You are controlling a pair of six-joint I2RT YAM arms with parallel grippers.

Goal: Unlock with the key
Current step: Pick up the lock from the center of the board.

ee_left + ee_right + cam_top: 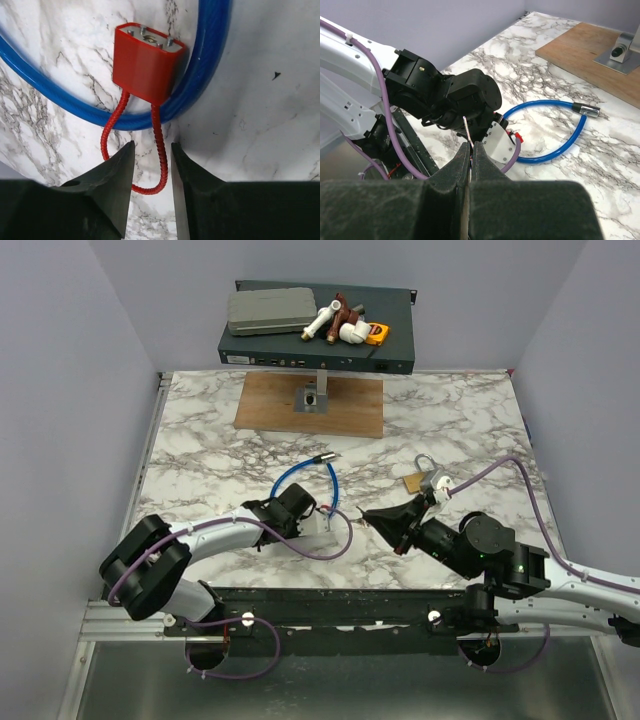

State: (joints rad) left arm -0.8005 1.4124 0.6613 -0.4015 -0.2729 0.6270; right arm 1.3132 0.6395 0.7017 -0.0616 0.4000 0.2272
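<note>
2 pairs: right jaws pinch the thin silver key (466, 130), left jaws gape astride a ribbed red loop (159, 135).

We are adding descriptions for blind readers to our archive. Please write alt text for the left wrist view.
The left gripper, slightly open, straddles the bottom of a red cable loop from a small red lock. A blue cable curves around the lock on the marble table.
</note>
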